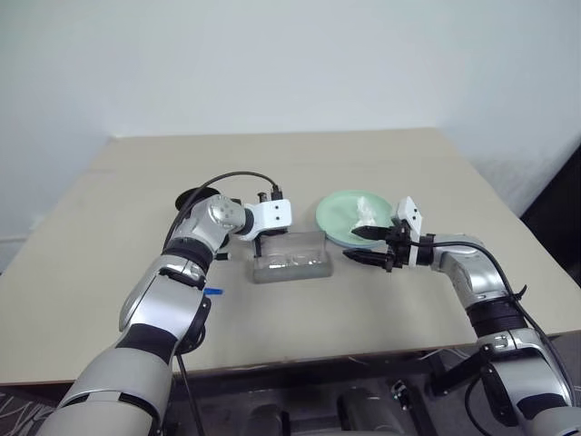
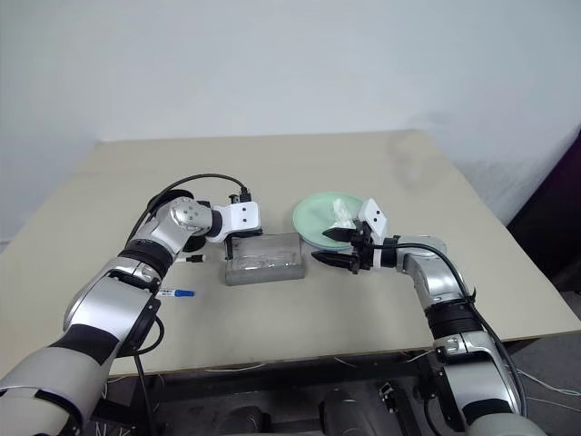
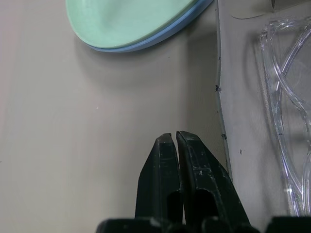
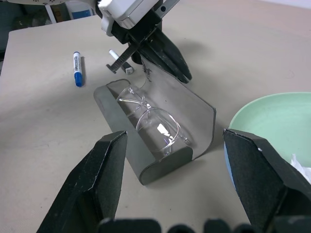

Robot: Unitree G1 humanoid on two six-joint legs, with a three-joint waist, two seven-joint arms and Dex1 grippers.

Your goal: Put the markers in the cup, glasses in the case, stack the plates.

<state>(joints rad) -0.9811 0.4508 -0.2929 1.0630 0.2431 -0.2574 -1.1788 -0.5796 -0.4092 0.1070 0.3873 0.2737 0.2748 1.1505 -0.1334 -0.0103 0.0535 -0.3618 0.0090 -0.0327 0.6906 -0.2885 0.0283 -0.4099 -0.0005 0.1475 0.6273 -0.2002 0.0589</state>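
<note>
The left arm reaches forward over the beige table (image 2: 436, 182) with its wrist bent inward, so that the left gripper (image 4: 167, 60) points down and across at the far side of the gray rectangular glasses case (image 4: 155, 141). Its two black fingers are pressed together, holding nothing, with their tips at the raised edge of the open lid. The case lies open near the middle of the table, and the clear-framed glasses (image 4: 150, 119) rest inside its tray.

The right arm comes in from the right, elbow bent, forearm running toward the centre. The right gripper (image 2: 338, 247) points nearly level toward the case, fingers spread wide apart and empty, just right of the case and in front of the plates.

The mint green round plate (image 2: 318, 218) sits on top of the light blue plate (image 3: 160, 36), whose rim peeks out beneath it, just beyond the right gripper. A crumpled white tissue (image 2: 343, 213) lies on the green plate.

A white-barrelled marker with a blue cap (image 4: 77, 69) lies on the table left of the case, and a second marker with a black cap (image 4: 120, 57) lies closer to the left gripper
</note>
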